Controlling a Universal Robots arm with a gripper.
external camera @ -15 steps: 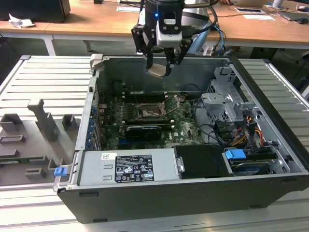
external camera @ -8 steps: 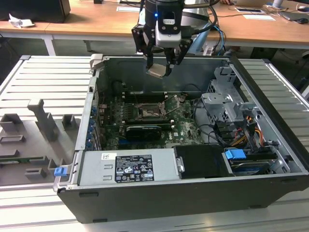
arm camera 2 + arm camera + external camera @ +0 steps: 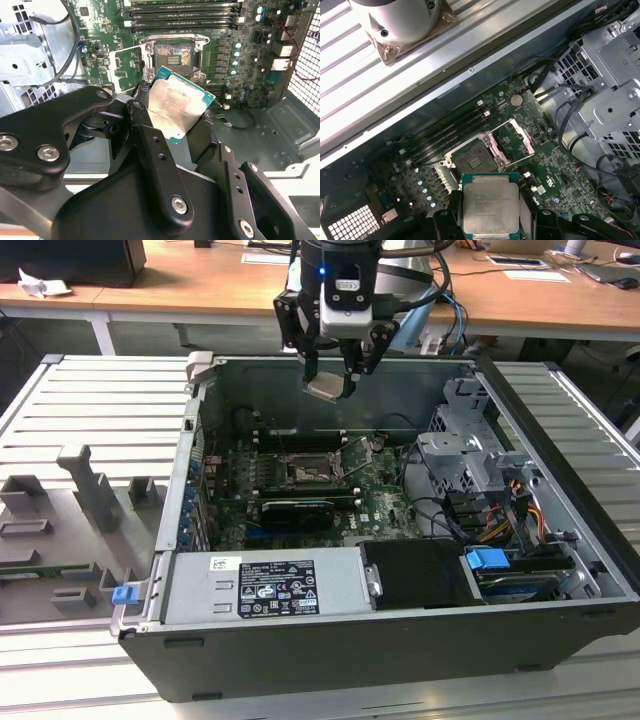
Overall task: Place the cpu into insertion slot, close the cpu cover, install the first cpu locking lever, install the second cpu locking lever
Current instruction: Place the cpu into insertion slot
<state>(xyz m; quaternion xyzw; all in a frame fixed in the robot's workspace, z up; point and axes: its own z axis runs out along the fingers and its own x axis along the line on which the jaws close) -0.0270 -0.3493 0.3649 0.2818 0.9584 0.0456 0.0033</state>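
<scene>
End effector (image 3: 330,380) clamped on the cpu (image 3: 490,209) — hanging clear above the uncovered insertion slot (image 3: 473,160).

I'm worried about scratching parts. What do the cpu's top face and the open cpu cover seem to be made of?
The cpu: its face looks like dull, matte metal, pale silver-beige with a soft glare; the green edge around it suggests circuit board. The cpu cover: probably thin bare sheet metal, perhaps steel, bright and silvery, with its edges catching the light.
</scene>
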